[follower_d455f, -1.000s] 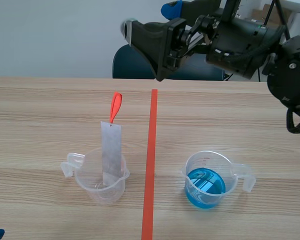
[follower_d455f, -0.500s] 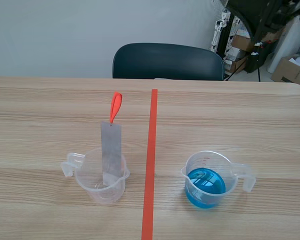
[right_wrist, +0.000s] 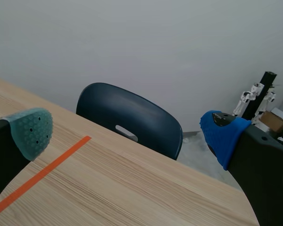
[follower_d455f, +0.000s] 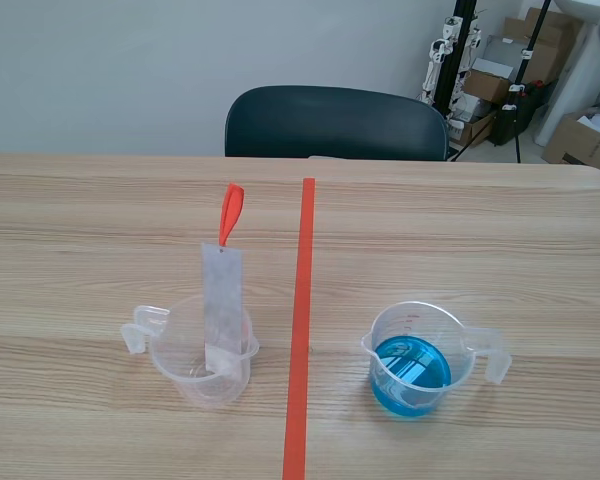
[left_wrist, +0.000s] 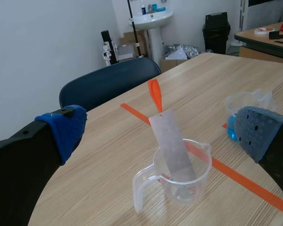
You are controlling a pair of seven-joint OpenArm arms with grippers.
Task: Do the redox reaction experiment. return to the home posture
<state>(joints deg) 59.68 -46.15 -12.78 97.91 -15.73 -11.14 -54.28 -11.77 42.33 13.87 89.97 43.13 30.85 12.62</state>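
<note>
Right arm gone from above table (follower_d455f: pixel 480 220), left pincer (left_wrist: pixel 162 129) and right pincer (right_wrist: pixel 127 131) wide open, empty

The light is bright, even and diffuse, seemingly from overhead, and nothing is washed out or lost in darkness. The pale wood-grain table (follower_d455f: pixel 480 220) takes the light evenly in the scene view, with no hard glare. The clear plastic beaker holding a grey metal strip (follower_d455f: pixel 205 360) and the clear plastic beaker of blue liquid (follower_d455f: pixel 415 365) cast only faint, soft-edged shadows close around their bases. Pale streaks of reflection lie on the blue liquid's surface, and small highlights sit on both rims. The plain white wall (follower_d455f: pixel 100 70) looks smooth and shadowless, though it reads greyer in the right wrist view. The dark blue chair back (follower_d455f: pixel 335 120) shows a dull sheen along its top edge.
</note>
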